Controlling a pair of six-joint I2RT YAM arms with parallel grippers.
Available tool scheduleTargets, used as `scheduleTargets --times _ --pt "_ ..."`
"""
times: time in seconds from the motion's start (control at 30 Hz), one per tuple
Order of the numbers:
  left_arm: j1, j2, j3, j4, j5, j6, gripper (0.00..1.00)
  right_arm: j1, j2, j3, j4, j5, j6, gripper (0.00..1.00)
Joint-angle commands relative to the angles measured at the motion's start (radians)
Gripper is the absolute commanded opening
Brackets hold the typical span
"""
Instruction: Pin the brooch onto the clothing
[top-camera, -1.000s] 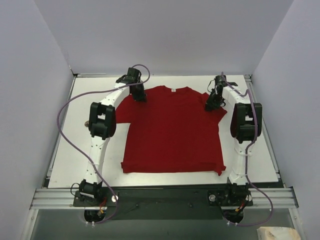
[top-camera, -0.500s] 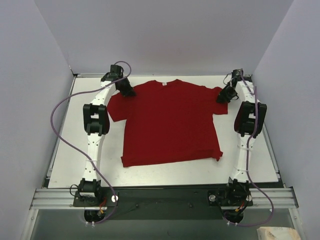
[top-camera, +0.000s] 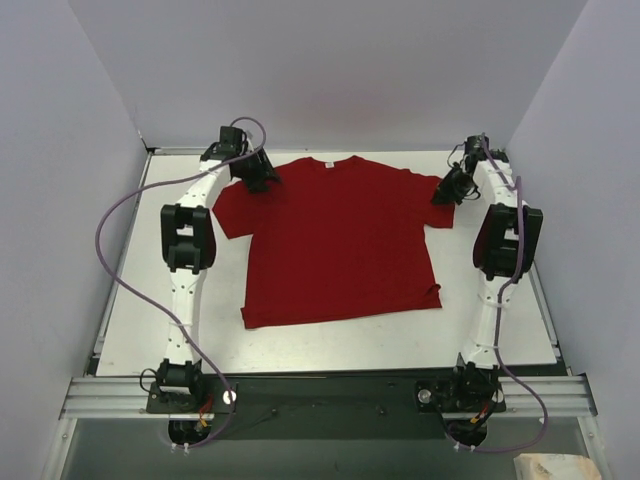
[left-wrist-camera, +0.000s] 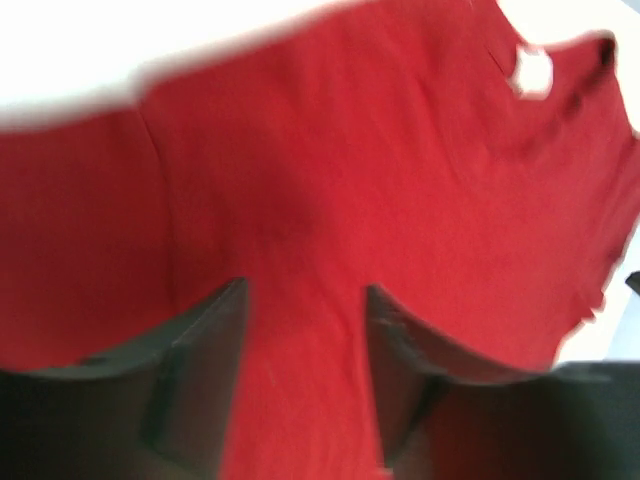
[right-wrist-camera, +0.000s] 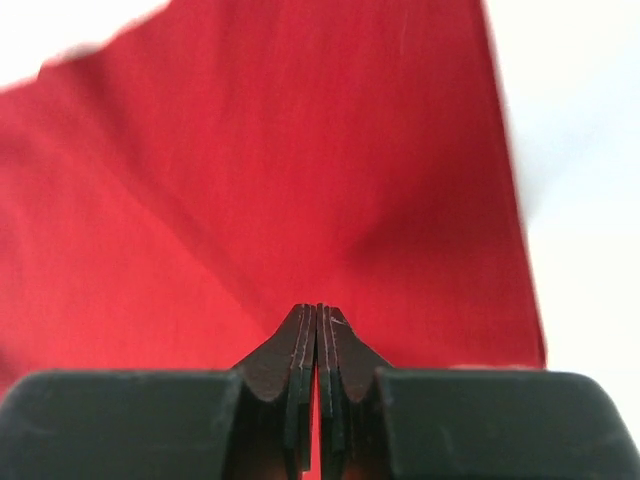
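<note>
T-shirt (top-camera: 340, 245) spread at the far edge of the surface (top-camera: 330, 345).
The right pincer (right-wrist-camera: 317, 310) hovers over its sleeve (top-camera: 428, 208), nearly shut and empty; the left pincer (left-wrist-camera: 303, 290) hovers wide, empty.

The left wrist view is blurred: the T-shirt (left-wrist-camera: 400, 200) is a red smear, its collar label (left-wrist-camera: 531, 70) a shapeless white patch, and the picture's edges cut the cloth off. In the right wrist view the right gripper (right-wrist-camera: 317, 310) hides the T-shirt's cloth at its fingertips.
</note>
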Motion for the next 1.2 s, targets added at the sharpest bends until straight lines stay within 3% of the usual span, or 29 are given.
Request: scheduleTargets --times 0.0,0.07,0.1,0.13,0.2,0.23,0.3,0.33,0.43,0.5,0.7,0.97,1.1,1.17 --pt "-0.034 -0.407 -0.267 0.092 0.008 0.07 0.68 0.045 -0.374 -0.203 0.017 -0.017 -0.052 0.06" --pt "-0.042 -0.575 -0.404 0.106 -0.01 0.093 0.76 0.059 -0.521 -0.381 0.04 -0.031 -0.059 0.12" --pt "-0.048 -0.634 -0.566 0.127 -0.013 0.099 0.78 0.071 -0.569 -0.442 0.057 -0.032 -0.073 0.14" --pt "-0.047 -0.691 -0.644 0.136 -0.012 0.099 0.79 0.077 -0.618 -0.499 0.066 -0.034 -0.075 0.28" --pt "-0.043 -0.852 -0.865 0.137 -0.007 0.09 0.8 0.082 -0.753 -0.68 0.08 -0.043 -0.092 0.39" --pt "-0.045 -0.906 -0.947 0.136 -0.007 0.078 0.8 0.082 -0.796 -0.744 0.08 -0.043 -0.092 0.51" --pt "-0.047 -1.064 -1.076 0.124 -0.013 0.065 0.8 0.08 -0.923 -0.894 0.079 -0.039 -0.106 0.61" --pt "-0.048 -1.119 -1.209 0.118 -0.016 0.05 0.81 0.076 -1.003 -0.944 0.077 -0.033 -0.11 0.64" --pt "-0.043 -1.317 -1.414 0.061 -0.029 0.029 0.81 0.068 -1.109 -1.103 0.07 0.018 -0.129 0.76" --pt "-0.043 -1.438 -1.491 0.003 -0.038 0.022 0.81 0.053 -1.175 -1.194 0.07 0.035 -0.136 0.76" --pt "-0.047 -1.659 -1.697 -0.081 -0.043 -0.051 0.81 0.037 -1.157 -1.275 0.083 0.06 -0.135 0.69" --pt "-0.048 -1.687 -1.779 -0.086 -0.053 -0.082 0.81 0.039 -1.03 -1.28 0.174 -0.006 -0.092 0.57" --pt "-0.048 -1.685 -1.784 -0.087 -0.07 -0.091 0.81 0.039 -0.987 -1.277 0.186 -0.037 -0.09 0.13" --pt "-0.048 -1.678 -1.786 -0.091 -0.078 -0.096 0.8 0.037 -0.994 -1.283 0.185 -0.051 -0.083 0.06"
